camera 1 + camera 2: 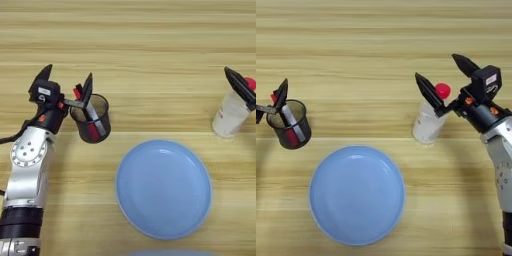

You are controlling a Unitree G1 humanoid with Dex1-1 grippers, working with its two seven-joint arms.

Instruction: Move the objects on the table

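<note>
Your left pincer [67, 82] spreads wide, one finger at the pen cup [91, 120] rim. Your right pincer [447, 76] straddles the bottle [428, 122] cap, open. The plate [356, 195] lies on the worktop [150, 40] between them, nearer you.

Wooden table [150, 45] bears plate [163, 187], bottle [427, 126], cup [92, 120].

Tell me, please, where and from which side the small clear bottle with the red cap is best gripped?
Probably across its clear body, below the red cap. The bottle stands upright on the table, so a sideways approach from the robot's right suits it. The right tool is already there, open, fingers either side of the cap. The blue plate lies clear of that path.
</note>
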